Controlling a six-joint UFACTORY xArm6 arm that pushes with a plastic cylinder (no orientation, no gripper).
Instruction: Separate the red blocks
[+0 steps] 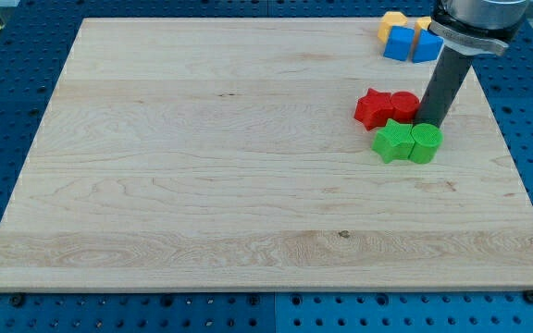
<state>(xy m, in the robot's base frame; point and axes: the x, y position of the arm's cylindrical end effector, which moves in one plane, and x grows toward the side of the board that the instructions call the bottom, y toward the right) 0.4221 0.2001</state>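
Observation:
A red star-shaped block [371, 107] and a red round block [403, 105] lie touching side by side at the view's right, on the wooden board [202, 176]. My tip [428, 122] is just right of the red round block, close against it, and just behind the green round block. The dark rod rises from there toward the view's top right.
A green star-shaped block [393, 141] and a green round block [425, 142] touch each other just below the red pair. At the view's top right sit a yellow block [392, 22], a blue cube [400, 43], a blue block [427, 46] and an orange block [423, 24], partly behind the arm.

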